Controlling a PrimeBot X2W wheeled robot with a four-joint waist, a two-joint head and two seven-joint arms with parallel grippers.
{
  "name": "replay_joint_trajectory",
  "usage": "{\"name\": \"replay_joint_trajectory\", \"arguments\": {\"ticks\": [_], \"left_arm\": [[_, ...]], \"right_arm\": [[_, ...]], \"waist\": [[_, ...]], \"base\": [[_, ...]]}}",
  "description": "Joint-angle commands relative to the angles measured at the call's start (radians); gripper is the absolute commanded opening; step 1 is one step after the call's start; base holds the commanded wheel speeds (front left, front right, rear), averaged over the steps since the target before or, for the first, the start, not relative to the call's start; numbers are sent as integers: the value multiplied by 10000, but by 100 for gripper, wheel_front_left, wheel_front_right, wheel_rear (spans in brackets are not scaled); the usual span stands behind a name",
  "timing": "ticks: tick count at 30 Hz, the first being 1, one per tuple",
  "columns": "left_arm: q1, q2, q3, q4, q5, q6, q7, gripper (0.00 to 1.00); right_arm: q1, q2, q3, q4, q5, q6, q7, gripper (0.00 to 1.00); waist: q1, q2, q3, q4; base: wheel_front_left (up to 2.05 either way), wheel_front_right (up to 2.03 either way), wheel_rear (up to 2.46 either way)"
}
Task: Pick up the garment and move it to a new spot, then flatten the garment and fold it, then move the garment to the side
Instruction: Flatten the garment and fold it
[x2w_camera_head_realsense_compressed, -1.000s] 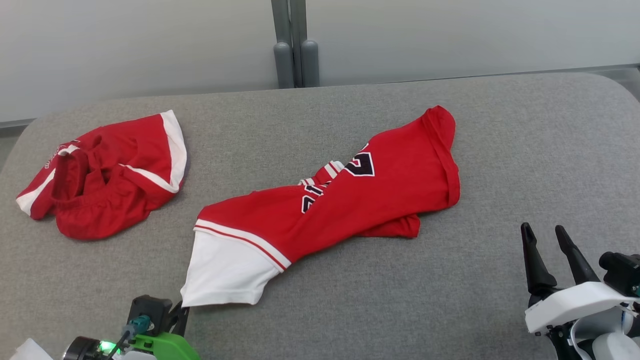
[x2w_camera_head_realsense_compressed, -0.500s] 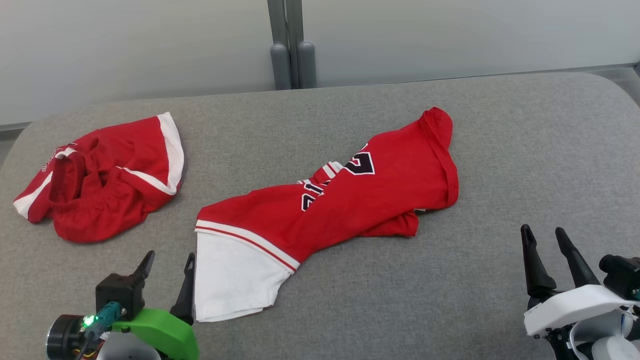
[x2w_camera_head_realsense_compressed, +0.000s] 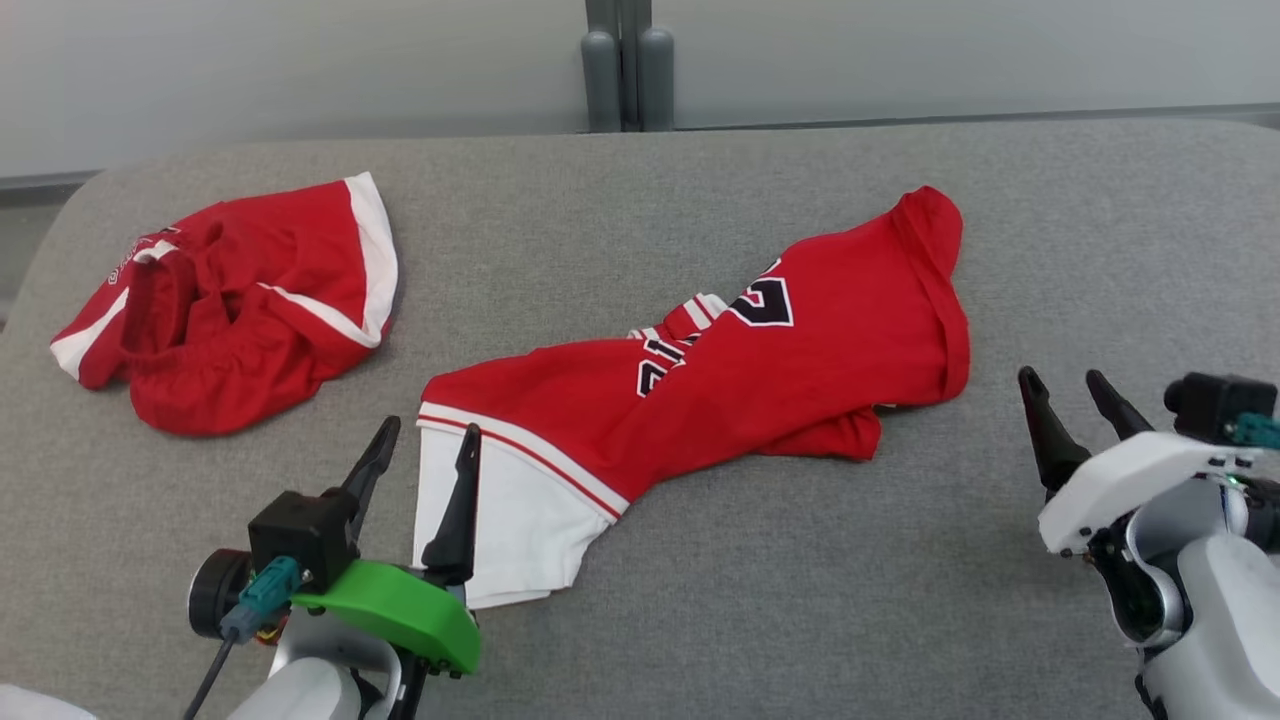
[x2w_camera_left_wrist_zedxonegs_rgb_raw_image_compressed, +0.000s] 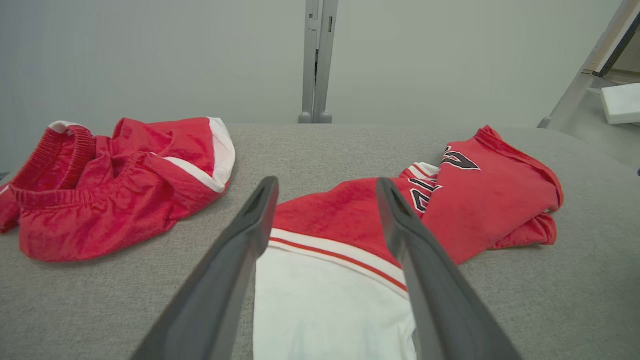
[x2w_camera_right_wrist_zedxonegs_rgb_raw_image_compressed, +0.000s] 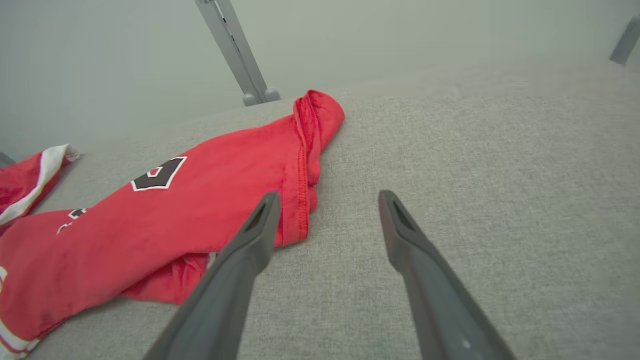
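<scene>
The left gripper (x2w_camera_head_realsense_compressed: 430, 430) has its two long dark fingers (x2w_camera_left_wrist_zedxonegs_rgb_raw_image_compressed: 240, 250) spread wide, tips pointing forward and a little upward, with a green wrist housing (x2w_camera_head_realsense_compressed: 400, 610) just behind the fingers. The right gripper (x2w_camera_head_realsense_compressed: 1058, 377) is likewise spread apart, its fingers angled slightly leftward at the tips, a white wrist housing (x2w_camera_head_realsense_compressed: 1120, 480) just behind them

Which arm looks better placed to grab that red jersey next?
Probably the left. The left gripper, open, sits at the white end of the jersey, one finger over the cloth. The right gripper, also open, stands apart from it over bare grey surface.
</scene>
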Motion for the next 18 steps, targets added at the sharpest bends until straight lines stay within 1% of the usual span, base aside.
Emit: {"name": "replay_joint_trajectory", "arguments": {"ticks": [1,3,5,11,12,13,14,15,18], "left_arm": [[-246,-74,-19,110,79,-84,-76,100],[-393,-175,-41,269,82,-182,-95,100],[-472,-238,-40,452,68,-219,-144,100],[-593,-404,-86,827,-15,-384,-200,100],[-614,-412,-88,862,-24,-398,-201,100],[-635,-418,-88,897,-19,-410,-202,100],[-646,-416,-87,919,-28,-418,-204,100],[-634,-413,-77,955,-42,-413,-212,100],[-524,-416,-85,1019,-89,-408,-224,100]], "right_arm": [[-316,-135,176,256,77,-5,226,100],[-807,-334,490,752,263,-5,630,100],[-1179,-472,768,1156,415,-5,808,100],[-1757,-644,1523,2283,991,-5,866,100],[-1796,-681,1620,2438,1051,-5,830,85],[-1856,-714,1705,2590,1108,-5,750,48],[-1900,-751,1739,2704,1154,-5,631,18],[-1922,-795,1802,2815,1155,-5,512,0],[-1894,-1007,1986,2976,986,-5,288,0]], "waist": [[0,0,542,445],[0,0,739,603],[0,0,828,695],[0,0,829,804],[0,0,804,811],[0,0,773,809],[0,0,748,799],[0,0,703,774],[0,0,533,698]], "base": [[0,0,0],[0,0,0],[0,0,0],[0,0,0],[0,0,0],[0,0,0],[0,0,0],[0,0,0],[0,0,0]]}}
